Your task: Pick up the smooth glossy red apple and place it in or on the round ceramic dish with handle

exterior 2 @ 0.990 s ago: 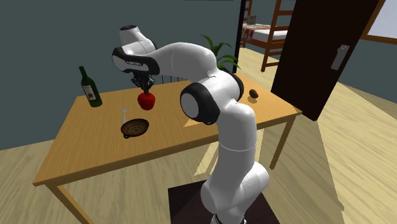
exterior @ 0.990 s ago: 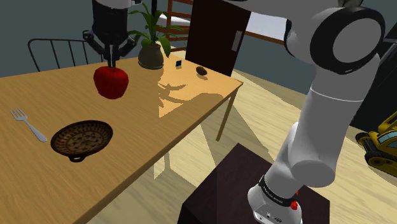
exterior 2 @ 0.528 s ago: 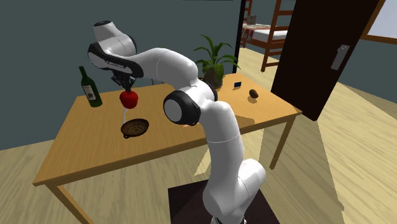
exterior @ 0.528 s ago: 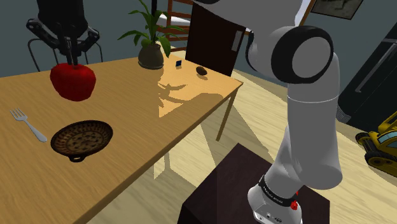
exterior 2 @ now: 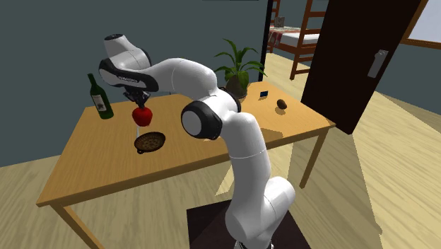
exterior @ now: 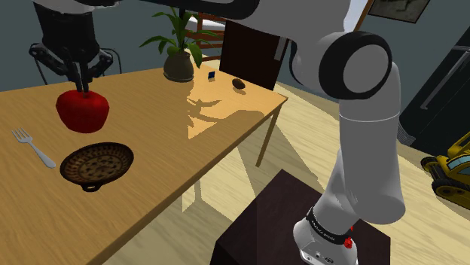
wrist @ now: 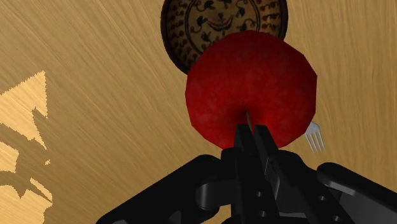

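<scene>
A glossy red apple (exterior: 82,110) hangs in the air above the wooden table (exterior: 173,135), held by its stem in my shut gripper (exterior: 78,88). In the second exterior view the apple (exterior 2: 143,114) sits just above and behind the round brown patterned dish (exterior 2: 150,142). The dish (exterior: 96,163), with a small handle at its rim, rests on the table below and slightly to the shoulder view's right of the apple. In the wrist view the apple (wrist: 252,88) covers part of the dish (wrist: 210,25) beyond it, and my gripper (wrist: 250,130) pinches the stem.
A silver fork (exterior: 32,147) lies on the table at the shoulder view's left of the dish. A green bottle (exterior 2: 100,98) stands at the back edge. A potted plant (exterior: 179,54), a small cube (exterior: 211,74) and a dark lump (exterior: 239,83) sit at the far end.
The arm has carried the apple from mid-table toward the shoulder view's left, then lowered it a little closer to the dish. The grip on the stem has held.
</scene>
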Controlling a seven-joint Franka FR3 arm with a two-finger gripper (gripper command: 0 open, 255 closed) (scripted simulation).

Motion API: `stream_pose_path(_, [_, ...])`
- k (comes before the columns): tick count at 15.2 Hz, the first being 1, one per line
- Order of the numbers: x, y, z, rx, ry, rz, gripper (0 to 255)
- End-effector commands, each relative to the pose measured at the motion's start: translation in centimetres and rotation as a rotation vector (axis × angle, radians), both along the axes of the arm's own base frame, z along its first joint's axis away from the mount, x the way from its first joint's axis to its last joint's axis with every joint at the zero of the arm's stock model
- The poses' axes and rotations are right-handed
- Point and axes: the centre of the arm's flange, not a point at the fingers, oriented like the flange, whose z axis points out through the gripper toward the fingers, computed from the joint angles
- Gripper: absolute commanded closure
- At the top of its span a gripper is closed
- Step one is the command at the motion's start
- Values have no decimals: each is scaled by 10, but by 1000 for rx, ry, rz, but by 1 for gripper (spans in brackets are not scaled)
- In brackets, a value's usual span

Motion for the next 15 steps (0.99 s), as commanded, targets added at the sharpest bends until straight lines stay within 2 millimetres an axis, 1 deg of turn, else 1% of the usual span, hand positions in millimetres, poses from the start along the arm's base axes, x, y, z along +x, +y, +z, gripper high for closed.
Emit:
stream_pose_path(1, [0,1,-10,1,-1,0,255])
stream_pose_path(15, [0,1,-84,1,-1,0,255])
